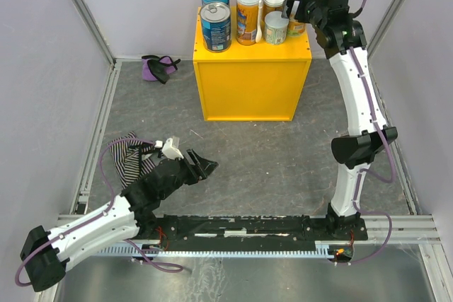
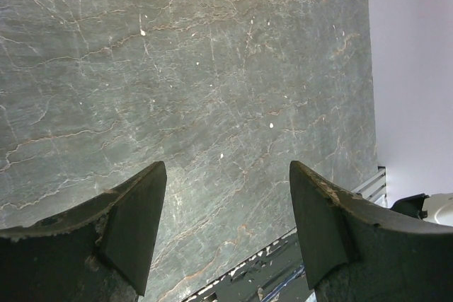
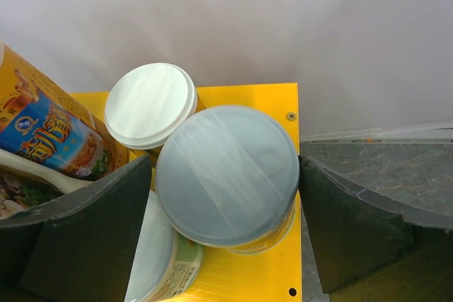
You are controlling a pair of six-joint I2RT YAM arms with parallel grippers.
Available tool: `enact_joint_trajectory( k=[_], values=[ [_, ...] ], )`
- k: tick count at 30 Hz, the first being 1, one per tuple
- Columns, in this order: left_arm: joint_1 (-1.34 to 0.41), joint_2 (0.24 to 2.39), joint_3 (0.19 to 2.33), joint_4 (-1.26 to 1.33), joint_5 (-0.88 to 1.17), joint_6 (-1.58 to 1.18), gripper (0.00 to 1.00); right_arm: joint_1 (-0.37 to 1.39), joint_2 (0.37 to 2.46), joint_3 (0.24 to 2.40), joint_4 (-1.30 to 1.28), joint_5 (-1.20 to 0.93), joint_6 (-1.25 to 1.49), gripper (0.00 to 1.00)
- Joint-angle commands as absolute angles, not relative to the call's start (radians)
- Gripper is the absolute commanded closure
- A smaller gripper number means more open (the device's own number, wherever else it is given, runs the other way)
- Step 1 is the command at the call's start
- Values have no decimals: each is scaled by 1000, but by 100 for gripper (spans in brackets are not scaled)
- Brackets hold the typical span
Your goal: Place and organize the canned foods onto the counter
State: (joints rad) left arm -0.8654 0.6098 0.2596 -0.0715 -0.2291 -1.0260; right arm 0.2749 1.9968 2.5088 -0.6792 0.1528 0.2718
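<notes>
- Right gripper (image 3: 225,169), jaws spread wide, straddles a grey-lidded can (image 3: 226,182) standing at the counter's (image 3: 272,97) right edge.
- Seven cans (image 1: 248,15) on the counter; two blue-labelled ones (image 1: 216,26).

White arms (image 1: 357,83); black joints (image 1: 361,148); purple cables (image 1: 101,167)

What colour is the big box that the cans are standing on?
The box is bright yellow, clearest in the top external view.

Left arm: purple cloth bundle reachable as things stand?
Probably yes. Bare tabletop lies between the left gripper and the purple cloth bundle; the yellow box stands to the right, the striped cloth beside the arm. A long stretch, though.
</notes>
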Motion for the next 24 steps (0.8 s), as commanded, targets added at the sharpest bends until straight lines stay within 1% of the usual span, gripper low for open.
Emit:
enact_joint_trajectory(
  k=[1,24],
  values=[
    [-863,595,299,-27,-226,-988,24,281,1922,2498,-612,140,281,9],
    [-863,538,328,-79,-240,-980,24,281,1835,2464,-633,168,276,9]
  ],
)
